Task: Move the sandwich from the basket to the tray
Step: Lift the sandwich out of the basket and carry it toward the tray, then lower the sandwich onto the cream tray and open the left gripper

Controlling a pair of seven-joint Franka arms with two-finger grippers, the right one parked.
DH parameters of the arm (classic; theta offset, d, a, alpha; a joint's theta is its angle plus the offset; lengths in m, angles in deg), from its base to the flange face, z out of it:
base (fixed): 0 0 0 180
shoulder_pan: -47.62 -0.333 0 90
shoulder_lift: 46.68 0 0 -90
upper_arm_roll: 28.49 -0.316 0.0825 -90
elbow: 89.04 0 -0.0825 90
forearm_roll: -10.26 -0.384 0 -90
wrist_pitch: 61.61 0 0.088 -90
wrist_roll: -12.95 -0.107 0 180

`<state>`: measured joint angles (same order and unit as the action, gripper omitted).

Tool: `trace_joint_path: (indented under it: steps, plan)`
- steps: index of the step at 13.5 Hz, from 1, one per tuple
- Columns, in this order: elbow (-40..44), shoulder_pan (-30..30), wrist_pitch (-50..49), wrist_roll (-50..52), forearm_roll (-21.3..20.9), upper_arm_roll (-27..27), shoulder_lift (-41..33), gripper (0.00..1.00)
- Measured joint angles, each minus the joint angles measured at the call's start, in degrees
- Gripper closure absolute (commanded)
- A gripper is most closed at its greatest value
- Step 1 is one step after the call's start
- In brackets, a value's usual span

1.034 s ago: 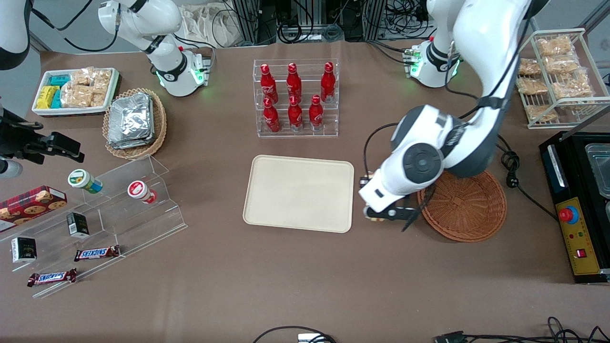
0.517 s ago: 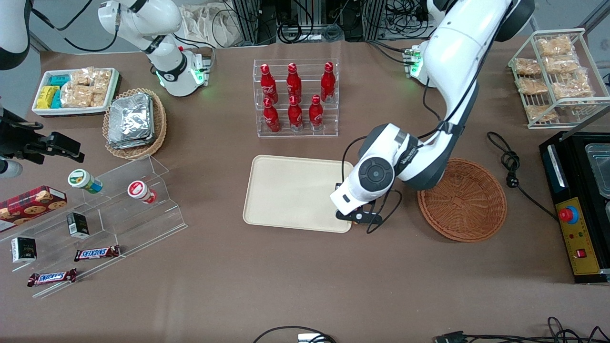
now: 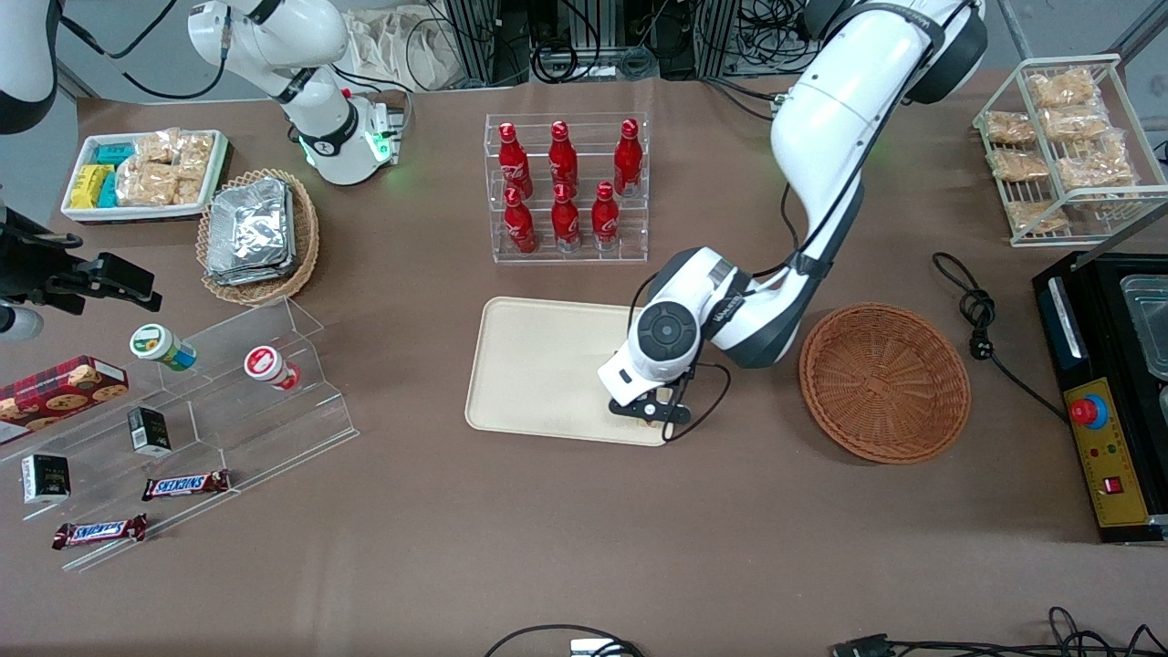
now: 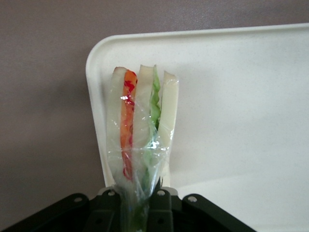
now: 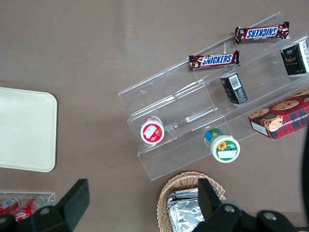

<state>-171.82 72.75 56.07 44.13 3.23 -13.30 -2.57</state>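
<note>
While the tool (image 3: 653, 412) hangs over the corner of the tray (image 3: 547, 365) nearest the basket (image 3: 883, 383), it is clamped on the wrapped end of the sandwich (image 4: 140, 145), which is held above the tray's corner. You should expect a light, soft load: the bread will crush and the clear film looks slippery, so pinching the gathered wrap seems wise. On the bench, you can read "Snickers" on two bars (image 5: 214, 60); the red bottles (image 3: 564, 182) carry script too small to read.

The hand (image 3: 651, 415) has carried the sandwich (image 4: 140, 140) from beside the basket (image 3: 885, 383) over the tray (image 3: 538, 365).
</note>
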Motion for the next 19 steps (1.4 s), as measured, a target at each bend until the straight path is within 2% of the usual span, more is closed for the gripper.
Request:
trace_joint_path:
  steps: [9, 10, 11, 12, 19]
  plan:
    - [0.0, 0.1, 0.6, 5.1, -0.3, -0.2, 0.9, 0.78]
    - [0.0, 0.1, 0.7, 5.2, -0.3, -0.2, 0.9, 0.61]
    - [0.0, 0.1, 1.1, 5.2, -0.3, -0.2, 1.0, 0.12]
    - [0.0, 0.1, 1.8, 5.3, -0.3, -0.2, 1.2, 0.00]
    - [1.0, 0.1, 4.0, 5.4, -0.4, -0.2, 1.9, 0.00]
